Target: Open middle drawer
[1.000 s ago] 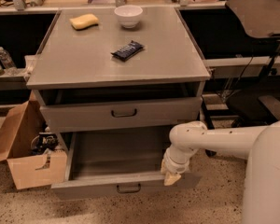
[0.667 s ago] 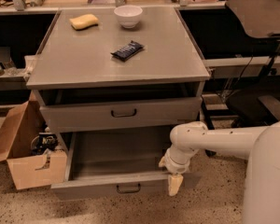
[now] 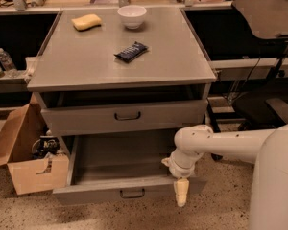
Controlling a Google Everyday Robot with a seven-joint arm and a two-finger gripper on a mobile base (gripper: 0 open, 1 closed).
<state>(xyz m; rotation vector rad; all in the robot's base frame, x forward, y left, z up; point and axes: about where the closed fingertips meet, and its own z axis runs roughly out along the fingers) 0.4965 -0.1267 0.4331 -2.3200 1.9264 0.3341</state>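
Observation:
The middle drawer [image 3: 105, 188] stands pulled far out of the grey cabinet [image 3: 120, 56]. Its bare grey floor shows, and its small dark loop handle [image 3: 132, 193] sits at the centre of the front panel. My gripper [image 3: 181, 194] hangs tip-down at the drawer's front right corner, just outside the front panel and away from the handle. It holds nothing that I can see. My white arm [image 3: 221, 145] reaches in from the right. The drawer above [image 3: 125, 116] is out only a little, with a dark gap over it.
On the cabinet top lie a yellow sponge [image 3: 86, 21], a white bowl [image 3: 132, 16] and a dark snack bar [image 3: 131, 51]. An open cardboard box [image 3: 31, 169] stands on the floor at the left. Dark chair and desk frames [image 3: 264, 104] stand at the right.
My gripper has opened a little wider at the drawer's front right corner. The middle drawer stays pulled out about as far as before.

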